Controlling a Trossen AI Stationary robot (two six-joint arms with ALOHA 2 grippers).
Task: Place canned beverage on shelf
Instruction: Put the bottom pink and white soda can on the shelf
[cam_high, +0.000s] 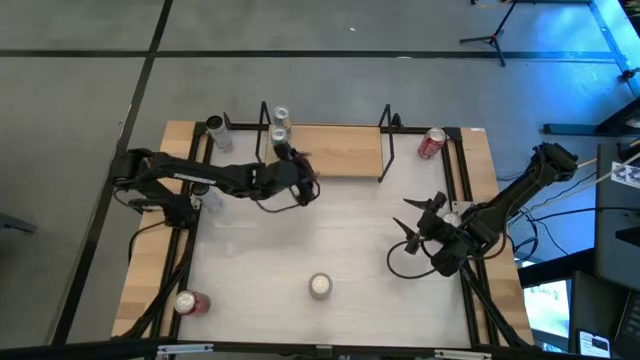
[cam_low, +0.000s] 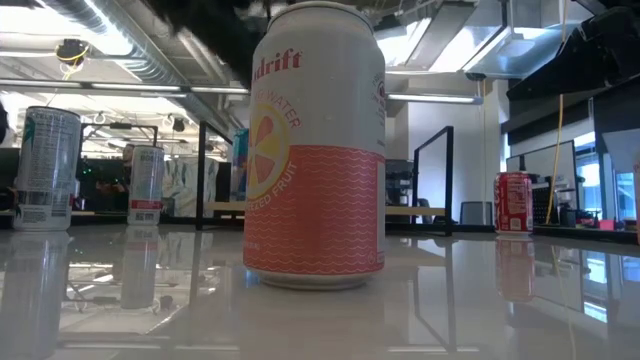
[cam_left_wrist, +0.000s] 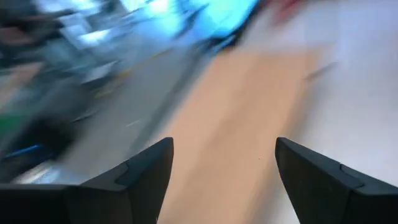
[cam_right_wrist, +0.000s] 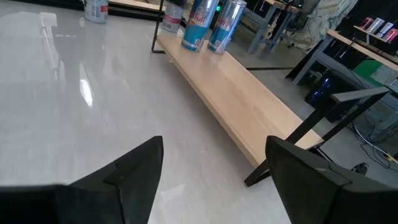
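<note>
Gleaming pale tabletop (cam_high: 300, 250) carries a shelf (cam_high: 340, 150) at twelve o'clock; left gripper (cam_high: 305, 180) and right gripper (cam_high: 412, 222) both gape wide, empty.

Grey floor (cam_high: 300, 30) w/ dark seams surrounds the table; blue light (cam_high: 590, 20) spills at one corner, ceiling strip lights (cam_low: 440, 98) glow overhead.

Overhead camera looks down; low and right-wrist cameras share the shelf (cam_right_wrist: 249, 106).
</note>
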